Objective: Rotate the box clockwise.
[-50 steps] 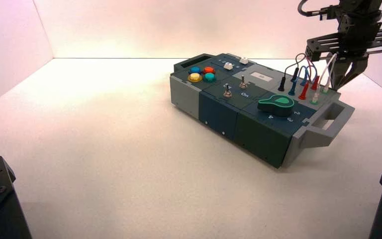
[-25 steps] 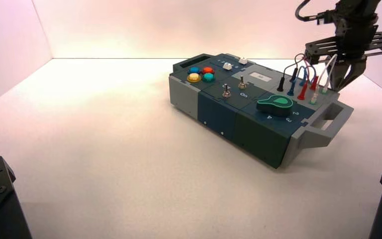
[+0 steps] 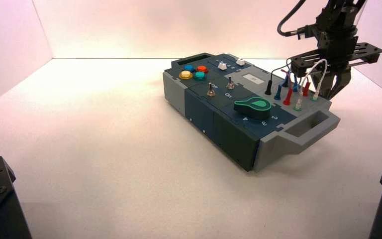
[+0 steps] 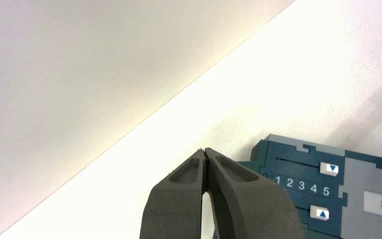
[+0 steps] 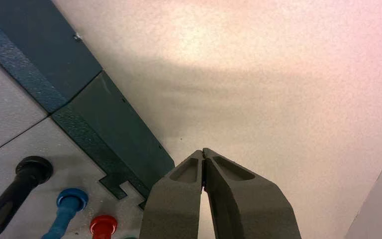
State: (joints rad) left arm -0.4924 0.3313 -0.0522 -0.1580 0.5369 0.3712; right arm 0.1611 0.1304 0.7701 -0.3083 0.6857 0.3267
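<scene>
With fingertips pressed together, our right gripper (image 3: pixel 334 89) leans against the far right corner of the box (image 3: pixel 238 112), mid-table, apparently to swing it clockwise; our left gripper (image 4: pixel 206 154), likewise closed, hangs idle

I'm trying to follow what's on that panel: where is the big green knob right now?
In the high view the green knob sits on the box toward its right end, between the two toggle switches and the grey handle, just in front of the plugged wires.

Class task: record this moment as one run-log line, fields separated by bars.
right gripper: shut, at far side of box, beside plugged wires | left gripper: shut, away from box | box: angled on table
</scene>
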